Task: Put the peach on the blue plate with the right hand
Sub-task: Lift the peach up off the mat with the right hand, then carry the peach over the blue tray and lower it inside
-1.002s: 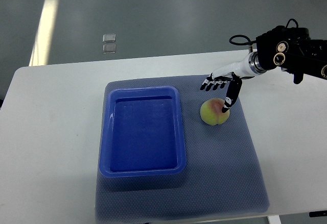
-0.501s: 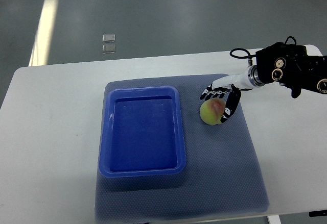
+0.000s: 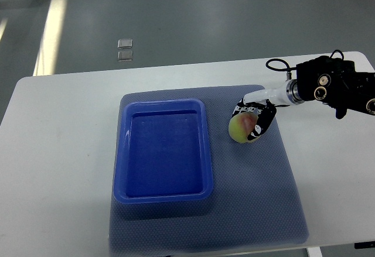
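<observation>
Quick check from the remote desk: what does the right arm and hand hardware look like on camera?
The right hand has slim black fingers with white markings on a white palm and wrist. Behind it comes a silver collar, then a bulky black forearm with round metal fittings and a looping black cable.

We see an evenly lit, fairly bright scene under soft overhead light. A pale streak of glare [image 3: 50, 31] runs along the grey floor [image 3: 205, 17] at upper left. The white table [image 3: 58, 151] shows only faint shadows. Focus is slightly soft, with mild grain throughout.
</observation>
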Controlling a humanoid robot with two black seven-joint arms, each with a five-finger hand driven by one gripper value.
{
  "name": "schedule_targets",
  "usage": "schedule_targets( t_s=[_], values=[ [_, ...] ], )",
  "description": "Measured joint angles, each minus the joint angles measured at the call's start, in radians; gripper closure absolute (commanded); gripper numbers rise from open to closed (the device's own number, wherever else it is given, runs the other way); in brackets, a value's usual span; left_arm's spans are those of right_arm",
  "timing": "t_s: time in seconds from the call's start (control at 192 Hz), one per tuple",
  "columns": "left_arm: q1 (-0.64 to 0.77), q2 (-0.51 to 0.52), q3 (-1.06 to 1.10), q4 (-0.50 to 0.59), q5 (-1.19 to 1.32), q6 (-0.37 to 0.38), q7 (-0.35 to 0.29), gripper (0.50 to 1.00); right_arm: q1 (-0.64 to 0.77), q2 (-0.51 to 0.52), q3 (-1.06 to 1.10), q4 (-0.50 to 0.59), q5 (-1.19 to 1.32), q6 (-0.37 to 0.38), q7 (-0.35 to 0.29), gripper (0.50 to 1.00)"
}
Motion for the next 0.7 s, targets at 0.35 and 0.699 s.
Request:
schedule_targets(
  t_s=[0.35, 0.699],
  values=[
    [-0.001, 0.0, 0.0, -0.011, 0.001, 0.0, 0.0, 0.5, 0.376, -0.279, 0.026, 0.214, 0.203, 0.167, -0.001, 1.0],
    [-0.001, 0.0, 0.0, -0.011, 0.002, -0.001, 0.0, 0.5, 0.431, -0.171, 0.016, 0.248, 0.288, 0.059, -0.006, 1.0]
  ],
)
